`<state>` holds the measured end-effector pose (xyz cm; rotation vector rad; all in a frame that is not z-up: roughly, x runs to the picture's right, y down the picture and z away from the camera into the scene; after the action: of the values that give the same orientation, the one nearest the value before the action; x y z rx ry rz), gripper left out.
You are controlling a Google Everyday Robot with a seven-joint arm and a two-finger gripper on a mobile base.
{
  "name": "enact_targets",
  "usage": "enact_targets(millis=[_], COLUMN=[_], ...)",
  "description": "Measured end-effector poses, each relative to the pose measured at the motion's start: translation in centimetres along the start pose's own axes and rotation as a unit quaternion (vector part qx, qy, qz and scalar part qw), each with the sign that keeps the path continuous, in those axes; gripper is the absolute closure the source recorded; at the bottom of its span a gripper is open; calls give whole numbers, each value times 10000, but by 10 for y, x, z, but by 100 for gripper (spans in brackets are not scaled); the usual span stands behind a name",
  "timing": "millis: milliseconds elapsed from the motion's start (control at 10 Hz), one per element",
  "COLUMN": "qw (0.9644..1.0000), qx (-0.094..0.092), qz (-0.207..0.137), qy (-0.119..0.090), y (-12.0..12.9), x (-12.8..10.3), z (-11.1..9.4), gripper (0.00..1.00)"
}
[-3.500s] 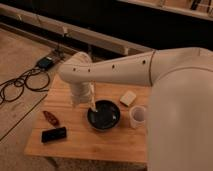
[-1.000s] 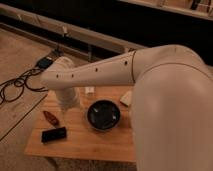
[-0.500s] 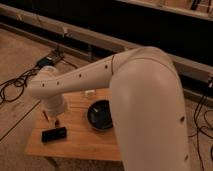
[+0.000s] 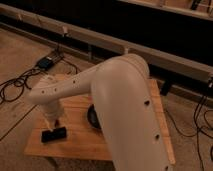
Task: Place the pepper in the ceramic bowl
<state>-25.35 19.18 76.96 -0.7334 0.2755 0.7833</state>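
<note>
Pepper is mostly hidden from me: my own wrist and arm cover the left end of the table where I am reaching, and I can make out only a small dark red piece of it. My gripper (image 4: 54, 122) hangs low over that left end, pointing down, just behind and clear of one flat black device (image 4: 53, 134) that lies on the wood. The gripper is partly open; whether it holds anything, I cannot tell.

To the right of the gripper, one ceramic bowl (image 4: 92, 117) shows only as a dark curved sliver of rim; the rest is behind my arm (image 4: 120, 105), which sweeps across the middle of the view as a single pale bulk.

All of this sits on one wooden table (image 4: 75, 144). On the floor to the left, well apart from the table, one black box (image 4: 47, 62) rests among several dark cables (image 4: 15, 85).
</note>
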Motion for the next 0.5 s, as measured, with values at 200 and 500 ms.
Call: enact_targets(millis=[200, 500], qw=[9997, 9991], qx=[-10, -42], qz=[-224, -392], qy=[-32, -180], y=[4, 9], x=[-17, -48], z=[16, 27], gripper=[35, 35])
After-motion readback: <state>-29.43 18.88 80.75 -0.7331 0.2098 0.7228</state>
